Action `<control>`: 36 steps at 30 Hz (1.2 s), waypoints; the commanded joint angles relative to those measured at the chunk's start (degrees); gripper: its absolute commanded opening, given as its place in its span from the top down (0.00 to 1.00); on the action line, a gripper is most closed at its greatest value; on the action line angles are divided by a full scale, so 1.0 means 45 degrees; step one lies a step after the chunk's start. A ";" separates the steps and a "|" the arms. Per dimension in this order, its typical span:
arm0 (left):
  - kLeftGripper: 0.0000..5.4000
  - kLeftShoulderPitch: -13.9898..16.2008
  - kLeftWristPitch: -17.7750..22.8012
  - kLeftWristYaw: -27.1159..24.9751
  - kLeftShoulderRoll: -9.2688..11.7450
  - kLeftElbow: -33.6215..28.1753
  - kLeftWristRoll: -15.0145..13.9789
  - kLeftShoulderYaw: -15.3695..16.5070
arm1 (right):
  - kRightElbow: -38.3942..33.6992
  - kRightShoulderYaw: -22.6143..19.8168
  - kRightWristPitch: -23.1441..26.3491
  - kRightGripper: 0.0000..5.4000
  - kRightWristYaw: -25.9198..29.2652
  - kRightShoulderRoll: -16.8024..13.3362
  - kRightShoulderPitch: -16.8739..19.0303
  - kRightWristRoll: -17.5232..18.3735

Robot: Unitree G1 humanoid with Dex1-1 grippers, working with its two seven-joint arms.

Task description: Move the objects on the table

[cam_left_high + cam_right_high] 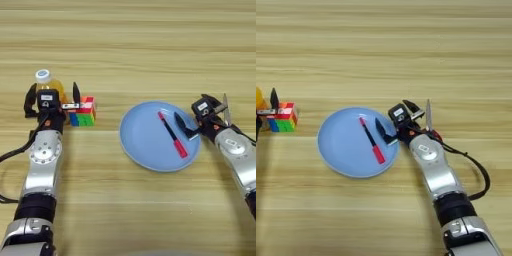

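A light-blue plate (142,137) lies right of centre on the table (125,40), with the red-and-black pen (172,134) lying diagonally on it. My right gripper (396,120) is open at the plate's right rim, one finger (381,131) over the plate just right of the pen. The scissors (428,116) lie behind that arm, blades pointing away, a bit of red handle showing. At the left, the orange drink bottle (45,79) stands between the spread fingers of my open left gripper (53,96). The puzzle cube (84,111) sits right beside that gripper's right finger (76,92).
A black cable (476,172) loops along the right forearm and another trails from the left arm (12,152). Bare wood stretches across the far half of the table and in front of the plate.
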 commanded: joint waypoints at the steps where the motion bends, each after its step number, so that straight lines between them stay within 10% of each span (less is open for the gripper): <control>1: 0.00 -0.0009 0.0192 0.0066 -0.0011 0.0023 0.0156 -0.0067 | 0.0247 -0.0329 -0.0069 0.00 -0.0099 -0.0256 -0.0261 0.0067; 19: 0.00 -0.0052 0.0052 0.0065 -0.0068 0.0095 0.0107 -0.0061 | -0.2278 0.0157 -0.1031 0.00 0.1989 0.0650 -0.0598 0.1806; 36: 0.00 0.0180 0.0091 0.0127 -0.0166 -0.0303 0.0147 -0.0143 | 0.1636 0.2720 0.1285 0.00 0.8220 0.3182 -0.4573 0.3462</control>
